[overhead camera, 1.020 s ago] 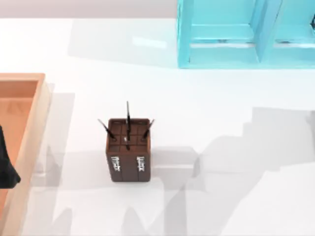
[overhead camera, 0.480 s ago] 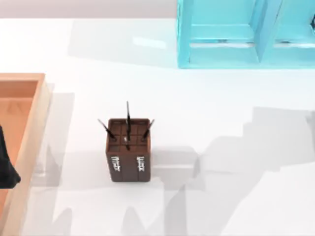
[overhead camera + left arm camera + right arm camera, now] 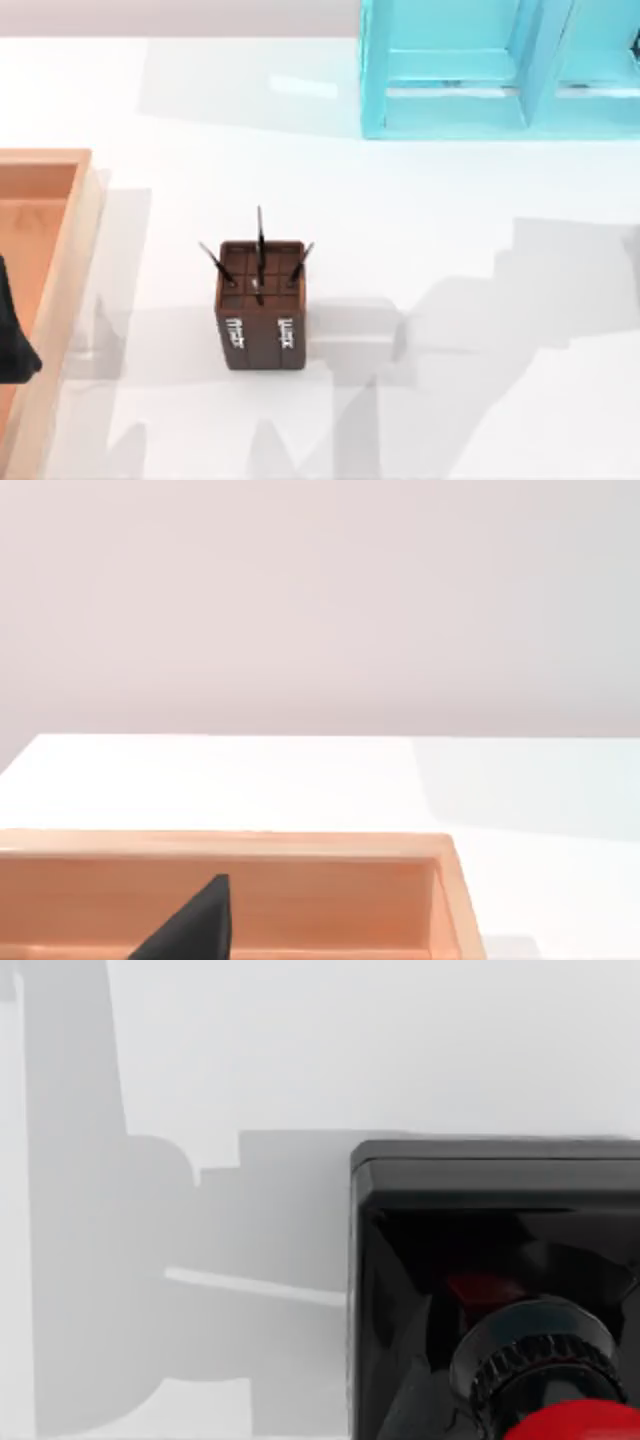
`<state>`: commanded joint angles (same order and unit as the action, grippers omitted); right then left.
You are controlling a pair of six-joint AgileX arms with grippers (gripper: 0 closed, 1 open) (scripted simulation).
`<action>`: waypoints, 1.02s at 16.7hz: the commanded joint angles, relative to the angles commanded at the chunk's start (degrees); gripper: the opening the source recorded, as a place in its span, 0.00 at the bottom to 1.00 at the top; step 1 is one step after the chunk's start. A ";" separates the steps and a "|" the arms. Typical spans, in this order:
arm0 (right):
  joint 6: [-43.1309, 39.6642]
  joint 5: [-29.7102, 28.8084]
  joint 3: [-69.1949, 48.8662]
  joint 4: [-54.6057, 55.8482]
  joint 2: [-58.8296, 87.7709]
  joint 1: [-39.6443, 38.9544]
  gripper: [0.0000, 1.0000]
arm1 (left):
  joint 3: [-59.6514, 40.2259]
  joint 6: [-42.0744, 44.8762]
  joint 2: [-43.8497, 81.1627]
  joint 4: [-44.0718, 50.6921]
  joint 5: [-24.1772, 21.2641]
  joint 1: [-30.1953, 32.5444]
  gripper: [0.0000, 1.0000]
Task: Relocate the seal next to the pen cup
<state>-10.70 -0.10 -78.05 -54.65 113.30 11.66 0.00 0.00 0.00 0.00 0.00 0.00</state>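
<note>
The pen cup [image 3: 261, 310] is a dark brown square box with white lettering on its side. It stands upright near the middle of the table with thin dark pens sticking up from its gridded top. The seal [image 3: 490, 1280] is seen very close in the right wrist view, resting on the white table. It has a glossy black square base, a ribbed black collar and a red knob [image 3: 580, 1422]. A dark part of my left gripper [image 3: 12, 345] hangs at the table's left edge over the wooden tray, and its dark tip [image 3: 195, 925] appears in the left wrist view.
A light wooden tray [image 3: 62, 260] lies along the table's left side, its rim [image 3: 250, 845] also in the left wrist view. A cyan shelf unit [image 3: 500, 70] stands at the back right. Grey arm shadows fall on the white table to the right of the pen cup.
</note>
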 joint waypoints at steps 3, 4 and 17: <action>1.96 0.03 -2.21 -2.22 -0.17 -1.79 0.00 | 0.00 0.00 0.00 0.00 0.00 0.00 1.00; 3.52 0.03 -4.16 -4.18 -0.24 -3.26 0.00 | 0.00 0.00 0.00 0.00 0.00 0.00 1.00; 21.74 -0.01 -27.95 -31.05 -3.09 -21.79 0.00 | 0.00 0.00 0.00 0.00 0.00 0.00 1.00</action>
<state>11.04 -0.11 -106.00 -85.71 110.22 -10.13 0.00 0.00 0.00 0.00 0.00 0.00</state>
